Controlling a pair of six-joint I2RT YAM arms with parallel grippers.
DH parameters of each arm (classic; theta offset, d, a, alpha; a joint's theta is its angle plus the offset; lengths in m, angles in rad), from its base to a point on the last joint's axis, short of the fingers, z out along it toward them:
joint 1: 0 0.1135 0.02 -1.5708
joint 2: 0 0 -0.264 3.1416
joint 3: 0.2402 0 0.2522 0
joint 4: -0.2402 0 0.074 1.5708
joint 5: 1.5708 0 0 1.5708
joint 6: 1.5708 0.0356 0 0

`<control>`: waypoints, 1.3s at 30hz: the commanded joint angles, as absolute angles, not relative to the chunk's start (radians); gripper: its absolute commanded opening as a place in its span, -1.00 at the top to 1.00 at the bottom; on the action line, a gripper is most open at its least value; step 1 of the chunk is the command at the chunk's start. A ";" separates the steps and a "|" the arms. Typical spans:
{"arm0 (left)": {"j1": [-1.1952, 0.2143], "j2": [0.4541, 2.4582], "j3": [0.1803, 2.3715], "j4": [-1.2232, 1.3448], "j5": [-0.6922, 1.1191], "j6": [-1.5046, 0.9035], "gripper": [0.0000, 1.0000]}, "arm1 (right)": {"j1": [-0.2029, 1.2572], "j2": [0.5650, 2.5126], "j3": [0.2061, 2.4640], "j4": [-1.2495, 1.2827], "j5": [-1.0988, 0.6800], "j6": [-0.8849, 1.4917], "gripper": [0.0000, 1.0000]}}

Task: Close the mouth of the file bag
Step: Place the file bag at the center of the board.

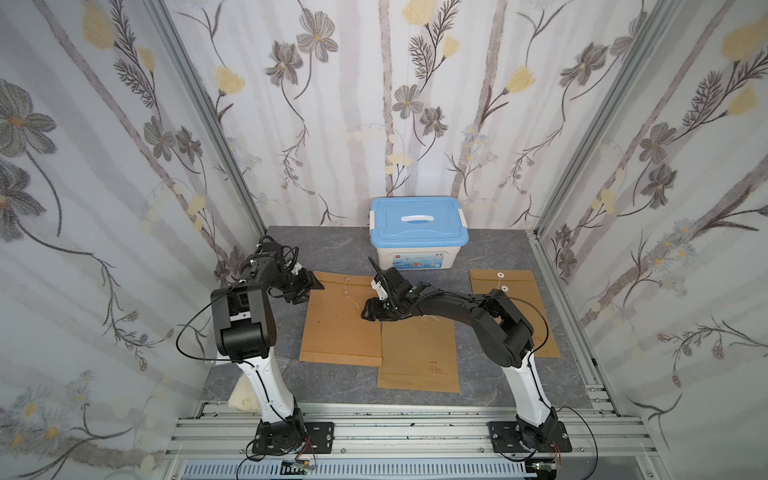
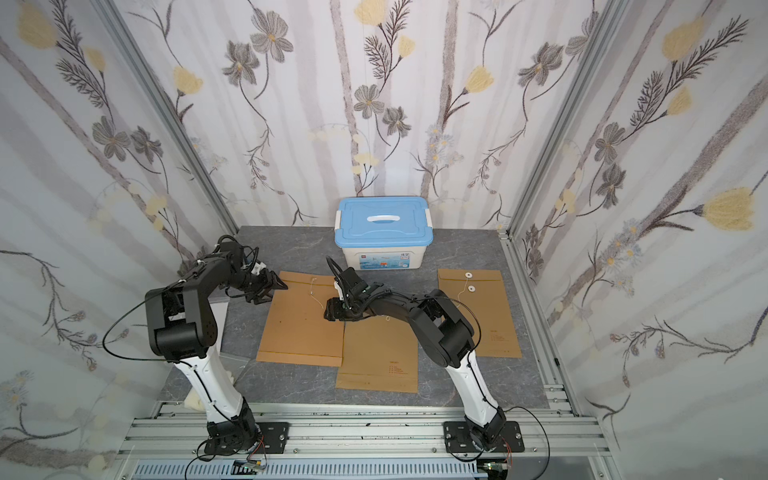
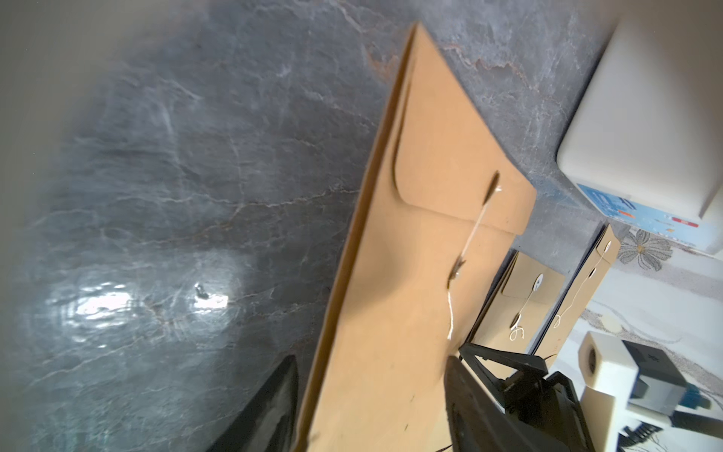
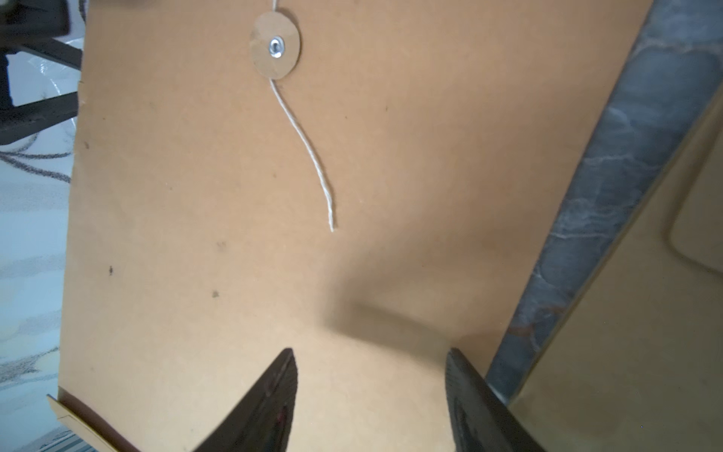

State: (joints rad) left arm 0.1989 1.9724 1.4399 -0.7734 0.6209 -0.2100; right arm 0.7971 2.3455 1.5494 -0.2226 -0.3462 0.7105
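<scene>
The file bag [image 1: 336, 328] is a brown kraft envelope lying flat on the left of the grey table, also seen in a top view [image 2: 299, 328]. In the left wrist view its flap [image 3: 450, 164] is folded down over the mouth, and a white string [image 3: 475, 227] runs across the flap's edge. My left gripper [image 1: 313, 286] is open at the bag's far left corner, its fingers [image 3: 274, 403] astride the bag's long edge. My right gripper [image 1: 368, 313] is open low over the bag's right side, below the round button [image 4: 276, 45] and the loose string [image 4: 309, 156].
A white box with a blue lid [image 1: 419, 230] stands at the back centre. A second kraft bag [image 1: 419, 357] lies against the first one's right edge, and a third [image 1: 523, 316] lies at the right, partly under the right arm. Patterned walls close both sides.
</scene>
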 commanded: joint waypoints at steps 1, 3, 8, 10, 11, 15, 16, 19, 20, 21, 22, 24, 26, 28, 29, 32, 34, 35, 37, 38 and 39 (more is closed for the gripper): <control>0.214 1.990 1.439 -0.775 0.603 -0.231 -0.25 | 0.799 2.359 1.549 -0.191 -0.380 0.750 -0.24; 0.218 1.979 1.434 -0.766 0.587 -0.246 -0.26 | 0.803 2.364 1.559 -0.195 -0.387 0.745 -0.24; 0.219 1.965 1.430 -0.768 0.566 -0.276 -0.29 | 0.811 2.365 1.566 -0.172 -0.403 0.771 -0.24; 0.218 1.946 1.416 -0.759 0.552 -0.292 -0.30 | 0.817 2.371 1.577 -0.172 -0.397 0.775 -0.24; 0.219 1.935 1.416 -0.763 0.538 -0.298 -0.30 | 0.820 2.374 1.583 -0.178 -0.393 0.775 -0.24; 0.216 1.872 1.415 -0.779 0.472 -0.321 -0.36 | 0.822 2.367 1.595 -0.164 -0.401 0.765 -0.24; 0.213 1.847 1.409 -0.774 0.467 -0.331 -0.39 | 0.822 2.354 1.595 -0.159 -0.404 0.758 -0.24; 0.197 1.776 1.392 -0.757 0.447 -0.363 -0.64 | 0.822 2.302 1.595 -0.161 -0.406 0.729 -0.25; 0.189 1.758 1.390 -0.752 0.444 -0.373 -0.78 | 0.822 2.283 1.595 -0.164 -0.404 0.719 -0.25; 0.182 1.738 1.390 -0.749 0.438 -0.391 -0.89 | 0.823 2.260 1.592 -0.169 -0.401 0.707 -0.25; 0.173 1.719 1.387 -0.743 0.437 -0.412 -0.95 | 0.825 2.234 1.581 -0.163 -0.397 0.699 -0.25; 0.149 1.671 1.373 -0.716 0.428 -0.456 -1.00 | 0.826 2.182 1.553 -0.155 -0.373 0.680 -0.25; 0.114 1.613 1.354 -0.675 0.413 -0.507 -1.00 | 0.828 2.113 1.514 -0.152 -0.332 0.645 -0.26; 0.073 1.562 1.330 -0.626 0.411 -0.559 -1.00 | 0.824 2.042 1.463 -0.147 -0.290 0.624 -0.27; 0.041 1.532 1.312 -0.591 0.405 -0.588 -1.00 | 0.824 1.997 1.429 -0.145 -0.262 0.611 -0.27; -0.064 1.453 1.241 -0.466 0.383 -0.682 -1.00 | 0.817 1.869 1.318 -0.147 -0.180 0.579 -0.30; -0.143 1.421 1.216 -0.408 0.341 -0.719 -1.00 | 0.802 1.775 1.233 -0.138 -0.135 0.575 -0.32; -0.184 1.407 1.205 -0.388 0.319 -0.732 -1.00 | 0.793 1.726 1.191 -0.135 -0.118 0.577 -0.32; -0.257 1.380 1.177 -0.336 0.274 -0.757 -1.00 | 0.768 1.637 1.109 -0.128 -0.084 0.577 -0.34; -0.296 1.367 1.159 -0.303 0.258 -0.772 -1.00 | 0.751 1.590 1.072 -0.137 -0.062 0.578 -0.35; -0.327 1.360 1.148 -0.278 0.247 -0.782 -1.00 | 0.736 1.544 1.046 -0.154 -0.046 0.580 -0.36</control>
